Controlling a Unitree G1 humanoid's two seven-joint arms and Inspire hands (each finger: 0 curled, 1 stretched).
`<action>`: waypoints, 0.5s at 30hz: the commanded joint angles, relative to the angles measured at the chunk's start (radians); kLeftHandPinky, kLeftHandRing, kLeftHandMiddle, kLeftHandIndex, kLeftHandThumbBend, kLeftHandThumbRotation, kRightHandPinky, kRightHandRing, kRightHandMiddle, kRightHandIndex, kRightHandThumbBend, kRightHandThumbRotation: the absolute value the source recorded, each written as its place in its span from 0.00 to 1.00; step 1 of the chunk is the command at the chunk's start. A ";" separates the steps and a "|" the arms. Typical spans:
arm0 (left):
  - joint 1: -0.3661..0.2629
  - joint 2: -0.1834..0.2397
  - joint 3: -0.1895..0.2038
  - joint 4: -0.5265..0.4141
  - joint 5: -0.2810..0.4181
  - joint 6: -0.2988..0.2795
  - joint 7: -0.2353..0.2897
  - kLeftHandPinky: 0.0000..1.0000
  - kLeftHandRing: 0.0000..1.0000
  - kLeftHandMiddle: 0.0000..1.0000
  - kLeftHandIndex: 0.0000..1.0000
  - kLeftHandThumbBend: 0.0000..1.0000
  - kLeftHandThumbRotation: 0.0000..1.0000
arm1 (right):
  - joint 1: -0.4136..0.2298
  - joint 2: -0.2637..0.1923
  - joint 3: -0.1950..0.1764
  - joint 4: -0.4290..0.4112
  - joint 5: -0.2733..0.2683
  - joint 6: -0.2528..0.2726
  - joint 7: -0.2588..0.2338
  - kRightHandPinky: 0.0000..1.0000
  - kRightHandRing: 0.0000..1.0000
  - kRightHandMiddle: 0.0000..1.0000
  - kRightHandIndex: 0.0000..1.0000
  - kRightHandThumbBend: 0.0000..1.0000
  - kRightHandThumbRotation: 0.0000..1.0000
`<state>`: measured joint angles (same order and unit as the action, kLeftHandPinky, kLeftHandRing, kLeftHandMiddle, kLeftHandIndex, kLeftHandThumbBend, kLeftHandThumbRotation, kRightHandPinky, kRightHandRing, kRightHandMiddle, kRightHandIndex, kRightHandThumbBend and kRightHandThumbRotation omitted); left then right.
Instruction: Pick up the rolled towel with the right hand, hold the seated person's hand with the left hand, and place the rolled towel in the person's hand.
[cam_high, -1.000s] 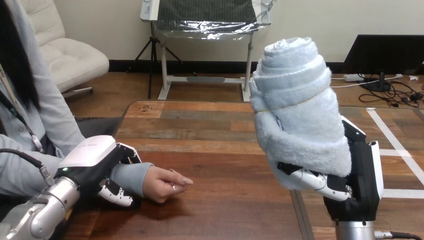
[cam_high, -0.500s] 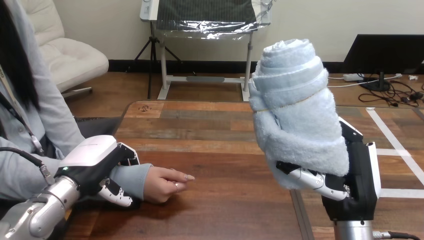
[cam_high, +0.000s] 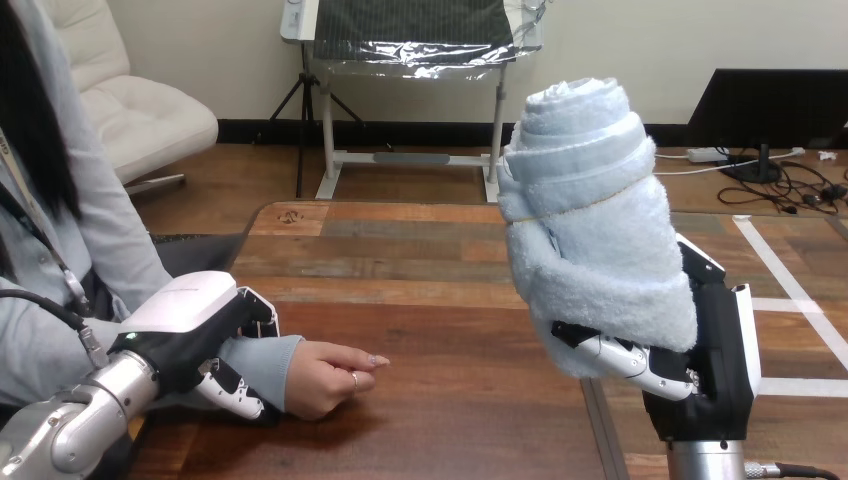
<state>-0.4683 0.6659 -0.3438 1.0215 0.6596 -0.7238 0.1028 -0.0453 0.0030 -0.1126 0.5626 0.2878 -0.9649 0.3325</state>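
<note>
R: our right hand (cam_high: 700, 372) clasps rolled towel (cam_high: 590, 200), long axis near upright, raised at right | L: our left hand (cam_high: 190, 330) curled round person's wrist (cam_high: 262, 362) | person's hand (cam_high: 325, 378) on table (cam_high: 450, 300), fingers loosely curled, well left of and below towel | next, we reckon: carry towel left and down

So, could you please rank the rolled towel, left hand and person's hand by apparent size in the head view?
1. rolled towel, clearly largest, though it sits close to the camera.
2. left hand.
3. person's hand.
</note>
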 joint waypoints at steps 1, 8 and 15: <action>-0.012 0.015 0.023 -0.092 -0.042 -0.029 -0.013 0.22 0.28 0.35 0.35 0.96 0.00 | -0.110 0.015 0.002 0.014 -0.008 -0.020 0.001 0.18 0.23 0.34 0.37 0.74 0.00; 0.007 0.026 0.039 -0.168 -0.072 -0.025 -0.045 0.22 0.28 0.35 0.34 0.95 0.00 | -0.133 0.011 -0.005 0.062 -0.051 -0.036 -0.020 0.18 0.24 0.34 0.37 0.74 0.00; 0.027 0.036 0.057 -0.250 -0.098 -0.015 -0.070 0.23 0.28 0.35 0.34 0.94 0.00 | -0.161 0.007 -0.009 0.125 -0.100 -0.057 -0.050 0.19 0.26 0.34 0.36 0.75 0.00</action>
<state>-0.4052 0.7024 -0.3327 0.8997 0.6138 -0.7240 0.0400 -0.0908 0.0020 -0.1197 0.6613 0.2085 -0.9810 0.2975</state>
